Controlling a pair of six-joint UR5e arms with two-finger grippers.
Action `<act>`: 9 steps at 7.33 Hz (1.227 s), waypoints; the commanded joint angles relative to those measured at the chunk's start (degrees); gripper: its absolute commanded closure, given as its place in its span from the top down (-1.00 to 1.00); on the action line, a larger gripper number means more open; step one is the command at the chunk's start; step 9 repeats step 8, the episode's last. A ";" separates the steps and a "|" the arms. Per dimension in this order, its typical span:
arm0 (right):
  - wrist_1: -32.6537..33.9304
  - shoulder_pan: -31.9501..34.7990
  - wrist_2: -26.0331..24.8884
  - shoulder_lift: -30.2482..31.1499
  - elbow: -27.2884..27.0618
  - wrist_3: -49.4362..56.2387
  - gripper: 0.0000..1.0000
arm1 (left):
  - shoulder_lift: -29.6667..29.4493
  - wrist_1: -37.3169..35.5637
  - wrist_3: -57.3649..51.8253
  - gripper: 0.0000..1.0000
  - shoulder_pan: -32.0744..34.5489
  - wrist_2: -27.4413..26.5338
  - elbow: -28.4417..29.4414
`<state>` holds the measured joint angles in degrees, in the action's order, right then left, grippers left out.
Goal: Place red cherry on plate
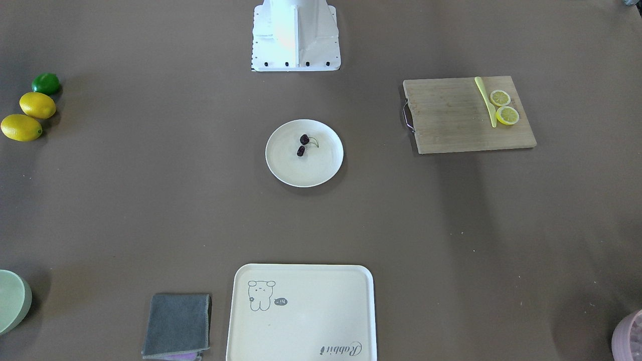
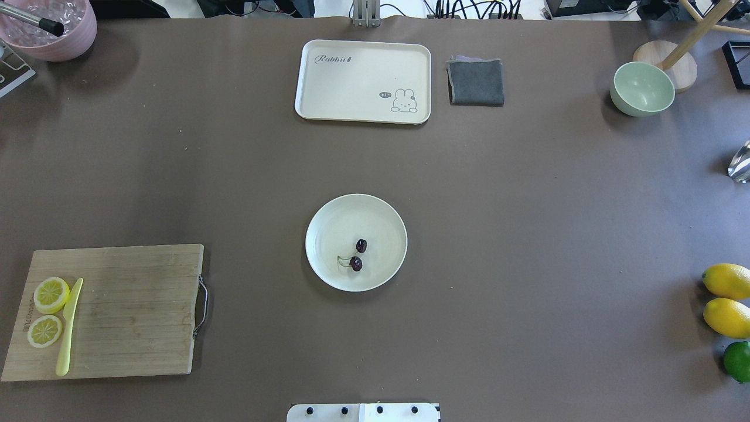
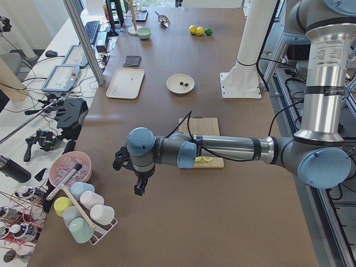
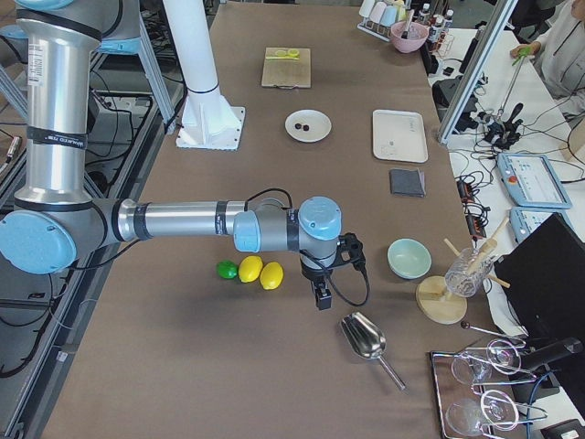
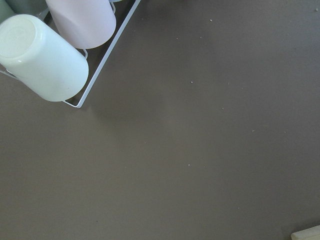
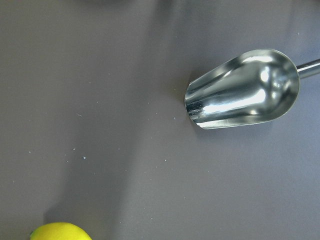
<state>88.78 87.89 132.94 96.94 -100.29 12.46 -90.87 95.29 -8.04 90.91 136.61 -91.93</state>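
Note:
The red cherry [image 1: 302, 144], a pair of tiny dark maroon fruits on a thin green stem, lies inside the round cream-white plate [image 1: 311, 170] at the table's centre. The overhead view shows the cherry [image 2: 358, 255] just below the middle of the plate [image 2: 334, 228]. Neither gripper is near it. My left gripper [image 3: 141, 188] hangs over the table's left end, beside a cup rack. My right gripper [image 4: 322, 297] hangs over the right end, by the lemons and a metal scoop. I cannot tell whether either is open or shut; both show only in the side views.
A wooden cutting board [image 2: 123, 305] carries two lemon slices and a yellow knife. A cream tray [image 2: 363, 79], grey cloth [image 2: 476, 82] and pale green bowl [image 2: 642, 89] stand at the far edge. Two lemons and a lime [image 2: 735, 357] lie right, near the metal scoop [image 6: 242, 92]. A cup rack [image 5: 55, 55] stands left.

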 commanded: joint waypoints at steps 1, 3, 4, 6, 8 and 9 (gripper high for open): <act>-0.01 0.00 0.22 0.00 0.27 -0.07 1.00 | 0.34 -0.20 -0.05 0.95 -0.03 0.05 -1.23; -0.01 0.00 0.30 0.09 1.15 -0.16 1.00 | 0.35 -0.20 -0.05 0.95 -0.03 0.14 -1.32; -0.01 0.00 0.57 -0.35 2.11 -0.68 1.00 | 0.35 -0.20 -0.05 0.95 -0.03 0.23 -1.93; -0.18 0.00 5.47 -0.35 1.94 -6.97 1.00 | 0.09 -4.03 -0.05 0.95 -0.90 0.14 -2.81; -0.36 -0.09 5.40 -0.61 1.94 -7.98 1.00 | 0.61 -5.47 -0.05 0.95 -1.17 -0.03 -2.81; -0.36 -0.09 5.40 -0.61 1.94 -7.98 1.00 | 0.61 -5.47 -0.05 0.95 -1.17 -0.03 -2.81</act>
